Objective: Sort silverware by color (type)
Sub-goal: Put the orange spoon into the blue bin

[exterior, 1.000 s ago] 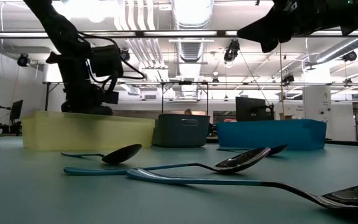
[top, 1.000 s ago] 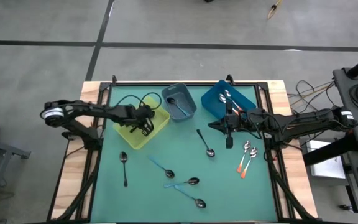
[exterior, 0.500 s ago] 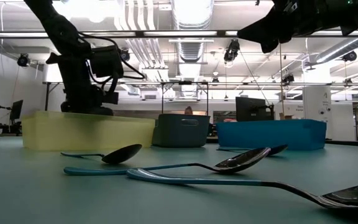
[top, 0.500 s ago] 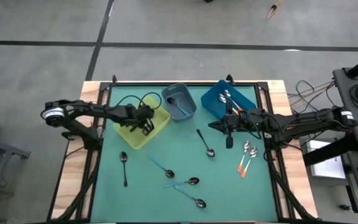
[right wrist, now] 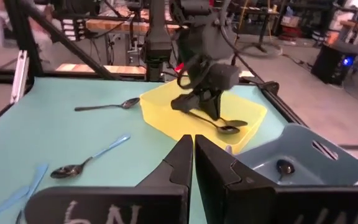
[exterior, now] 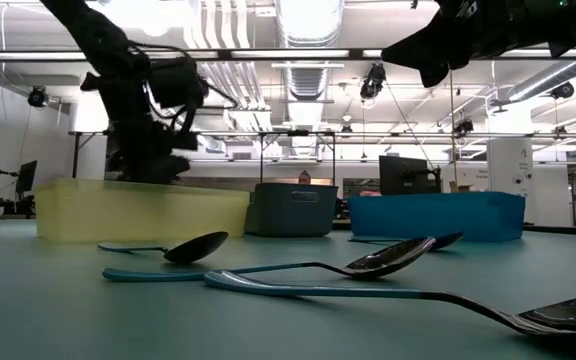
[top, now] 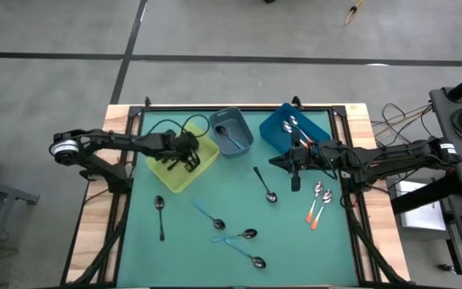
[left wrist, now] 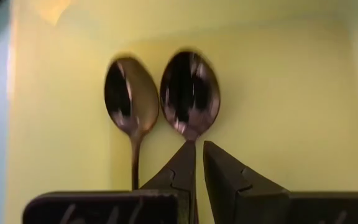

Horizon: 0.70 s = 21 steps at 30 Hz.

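We judge the sort roughly a third done: two spoons (left wrist: 191, 93) lie in the yellow bin (top: 180, 178) under our left gripper (top: 189, 160), fingers nearly closed and empty, while our right gripper (top: 296, 183) waits narrow above the table (top: 175, 257), where about seven spoons remain.

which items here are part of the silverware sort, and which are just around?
To sort: black spoons, light blue spoons, orange-red spoons loose on the table; two spoons in the yellow bin, under the left gripper.
Just there: that bin, grey-blue bin, blue bin (containers only); cables past the table's right edge. Right gripper hovers by the blue bin.
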Motion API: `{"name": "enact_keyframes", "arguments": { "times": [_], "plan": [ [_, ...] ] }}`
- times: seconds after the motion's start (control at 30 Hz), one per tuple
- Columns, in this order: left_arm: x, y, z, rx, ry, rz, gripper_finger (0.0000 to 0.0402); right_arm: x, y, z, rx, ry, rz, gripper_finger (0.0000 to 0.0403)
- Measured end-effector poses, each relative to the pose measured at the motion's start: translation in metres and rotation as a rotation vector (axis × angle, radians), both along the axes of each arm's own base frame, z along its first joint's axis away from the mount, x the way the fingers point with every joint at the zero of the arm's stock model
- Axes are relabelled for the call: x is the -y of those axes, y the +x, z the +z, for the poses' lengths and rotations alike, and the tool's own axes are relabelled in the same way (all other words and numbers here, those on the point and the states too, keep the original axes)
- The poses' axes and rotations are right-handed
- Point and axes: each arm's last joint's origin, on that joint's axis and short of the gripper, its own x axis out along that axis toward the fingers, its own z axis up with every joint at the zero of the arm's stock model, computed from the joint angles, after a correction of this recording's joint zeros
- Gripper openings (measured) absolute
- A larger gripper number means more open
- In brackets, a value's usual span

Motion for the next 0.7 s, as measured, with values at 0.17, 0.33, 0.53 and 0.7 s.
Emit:
{"name": "enact_keyframes", "arguments": {
  "times": [0.17, 0.33, 0.53, 0.7],
  "plan": [
    [0.002, 0.003, 0.019, 0.034, 0.04, -0.069, 0.0014, 0.004, 0.001, 0.007, 0.033, 0.096, -0.162, 0.0009],
    [0.011, 0.0, 0.039, 0.091, 0.091, -0.155, 0.0013, 0.005, 0.004, 0.006, 0.018, 0.187, -0.211, 0.0009],
    [0.024, -0.004, 0.066, 0.217, 0.186, -0.27, 0.0013, 0.006, 0.013, -0.012, -0.059, 0.389, -0.273, 0.0009],
    [0.029, -0.003, 0.095, 0.37, 0.353, -0.455, 0.0013, 0.006, 0.028, -0.03, -0.124, 0.584, -0.34, 0.0009]
  ]
}}
